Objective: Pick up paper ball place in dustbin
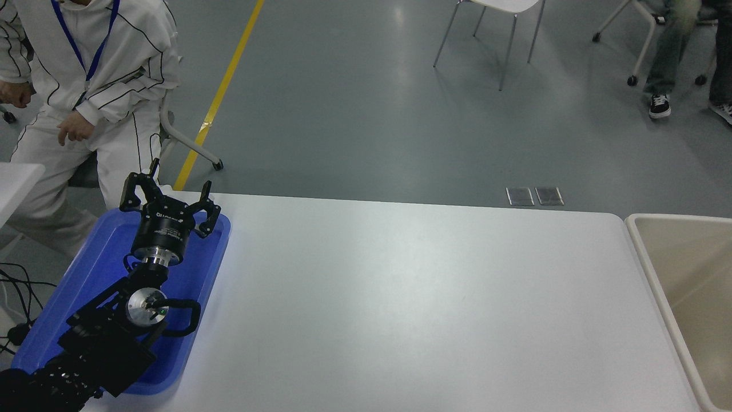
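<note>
Resting over the blue tray (68, 320), left end effector (168, 197) spread wide (parked), dustbin (649, 254) at right

Robot lab: grey floor (366, 114) with yellow line (220, 94), castor chairs (492, 23).

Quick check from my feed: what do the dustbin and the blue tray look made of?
The dustbin looks like smooth cream plastic: rounded rim, even walls with a soft sheen. The tray also looks plastic, glossy blue, with a moulded raised lip and light glare along its edge. The left gripper hangs open over the tray. Neither material can be confirmed by sight alone.
</note>
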